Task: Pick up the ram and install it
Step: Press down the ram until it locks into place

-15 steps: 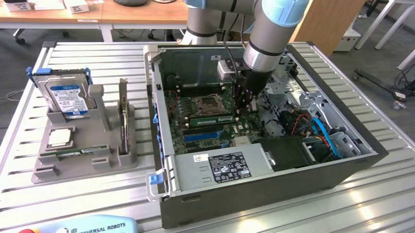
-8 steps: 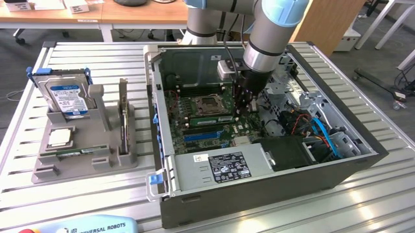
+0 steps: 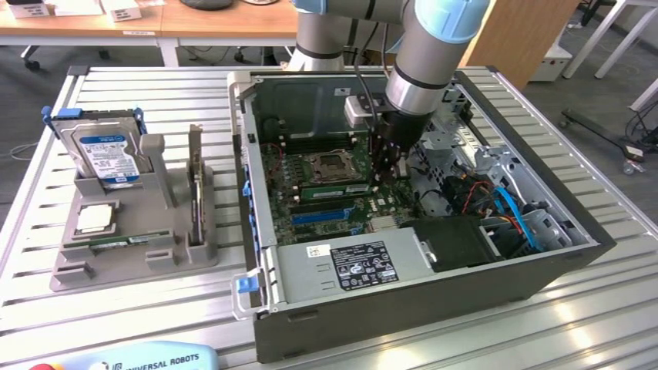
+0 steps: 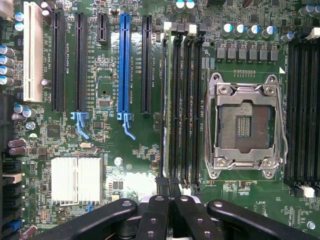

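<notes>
The ram point(image 3: 331, 187) is a thin green stick standing on edge in a memory slot beside the empty processor socket point(image 3: 331, 163), inside the open computer case point(image 3: 535, 270). In the wrist view the ram point(image 4: 164, 100) is edge-on in the slot farthest from the processor socket point(image 4: 245, 125). My gripper point(image 3: 389, 176) reaches down into the case at one end of the stick. Its black fingers point(image 4: 156, 210) are shut together right over that end, gripper point(image 4: 170, 187). I cannot tell whether they touch the stick.
At the exterior view's left a grey fixture point(image 3: 123, 266) holds a hard drive point(image 3: 103, 150), a square silver chip point(image 3: 95, 220) and an upright card point(image 3: 196, 173). The power supply point(image 3: 350, 266), cables point(image 3: 514, 212) and case walls surround the motherboard.
</notes>
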Controlling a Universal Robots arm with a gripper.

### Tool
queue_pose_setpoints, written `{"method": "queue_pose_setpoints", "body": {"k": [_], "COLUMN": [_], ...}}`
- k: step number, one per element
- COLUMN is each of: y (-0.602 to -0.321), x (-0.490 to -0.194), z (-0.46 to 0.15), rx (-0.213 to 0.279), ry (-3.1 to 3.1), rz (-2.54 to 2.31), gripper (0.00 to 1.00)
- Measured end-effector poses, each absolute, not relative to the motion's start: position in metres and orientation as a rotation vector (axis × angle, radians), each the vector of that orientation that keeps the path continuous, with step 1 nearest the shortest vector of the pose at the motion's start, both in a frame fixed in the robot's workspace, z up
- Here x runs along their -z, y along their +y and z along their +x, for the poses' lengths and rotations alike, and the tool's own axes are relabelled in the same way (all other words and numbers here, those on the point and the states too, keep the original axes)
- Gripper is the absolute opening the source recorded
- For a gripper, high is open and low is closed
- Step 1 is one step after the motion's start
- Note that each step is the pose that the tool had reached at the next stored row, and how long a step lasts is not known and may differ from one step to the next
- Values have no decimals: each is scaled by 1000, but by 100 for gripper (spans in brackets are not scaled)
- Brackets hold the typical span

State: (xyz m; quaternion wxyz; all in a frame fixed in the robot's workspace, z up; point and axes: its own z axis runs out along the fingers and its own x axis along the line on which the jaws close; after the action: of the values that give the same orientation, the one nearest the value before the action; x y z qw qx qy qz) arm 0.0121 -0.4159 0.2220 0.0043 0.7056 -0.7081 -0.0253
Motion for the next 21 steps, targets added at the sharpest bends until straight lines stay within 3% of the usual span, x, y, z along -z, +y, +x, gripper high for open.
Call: {"method": "queue_pose_setpoints", "body": {"k": [21], "y": [-416], "x": [-252], "z": [12], "rx": [79], "ry": [-2219], "rz": [2211], "gripper": [10]}}
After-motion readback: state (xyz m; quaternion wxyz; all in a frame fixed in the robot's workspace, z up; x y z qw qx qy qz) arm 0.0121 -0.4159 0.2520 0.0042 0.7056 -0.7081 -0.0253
